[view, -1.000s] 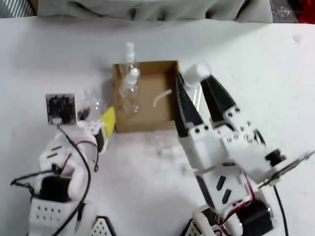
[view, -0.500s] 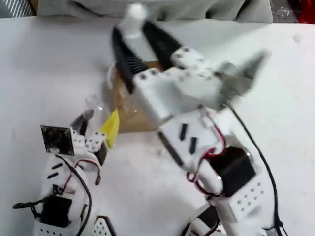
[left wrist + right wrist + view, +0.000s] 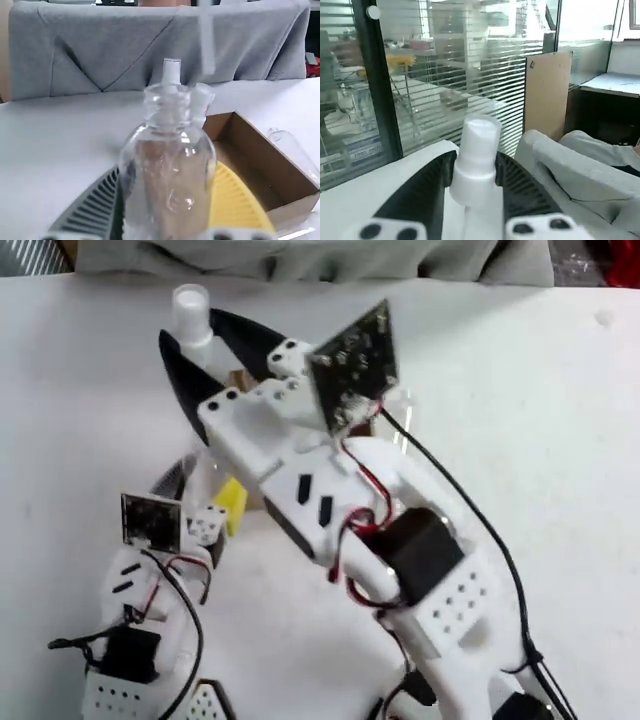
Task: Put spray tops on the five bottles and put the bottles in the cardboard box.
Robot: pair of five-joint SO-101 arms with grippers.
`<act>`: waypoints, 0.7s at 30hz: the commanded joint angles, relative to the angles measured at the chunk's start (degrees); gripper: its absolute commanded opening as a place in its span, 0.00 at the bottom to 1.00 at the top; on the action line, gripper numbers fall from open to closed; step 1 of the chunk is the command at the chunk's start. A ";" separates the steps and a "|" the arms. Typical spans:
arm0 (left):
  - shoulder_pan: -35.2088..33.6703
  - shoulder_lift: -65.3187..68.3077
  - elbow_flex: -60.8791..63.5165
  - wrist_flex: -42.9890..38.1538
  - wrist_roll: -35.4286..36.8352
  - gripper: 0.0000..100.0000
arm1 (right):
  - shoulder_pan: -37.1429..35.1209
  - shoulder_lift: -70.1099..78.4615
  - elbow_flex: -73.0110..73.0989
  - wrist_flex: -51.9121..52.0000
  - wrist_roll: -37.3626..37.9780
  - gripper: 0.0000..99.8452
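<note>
The spray top [image 3: 475, 155] is clamped between the black fingers of the right pincer [image 3: 190, 332], raised above the worktop [image 3: 520, 390] near the left side of the cardboard box [image 3: 252, 150]. What we take to be its dip tube [image 3: 205, 45] hangs above the neck of the open clear bottle [image 3: 167, 165], not yet in it. The left pincer [image 3: 167, 212] grips that bottle upright, just beside the box. Behind it stand two capped bottles [image 3: 171, 70]; we cannot tell whether both are inside the box. A spare bottle [image 3: 292, 150] sits just beside the box.

We judge the neck a narrow target. A tube that arrives off-centre could catch the rim and bend. Pressing down then could tip the slick bottle in its grip. The big right arm also hangs over the box and could knock the capped bottles.
</note>
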 commanded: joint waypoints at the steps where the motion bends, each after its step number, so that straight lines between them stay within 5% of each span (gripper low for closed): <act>1: 0.31 -0.84 -0.53 -2.02 -0.70 0.02 | -0.22 1.36 -3.16 -3.38 0.88 0.01; 21: 0.04 -0.84 -0.35 -2.02 -0.70 0.02 | 1.54 3.56 -3.16 -4.26 4.84 0.01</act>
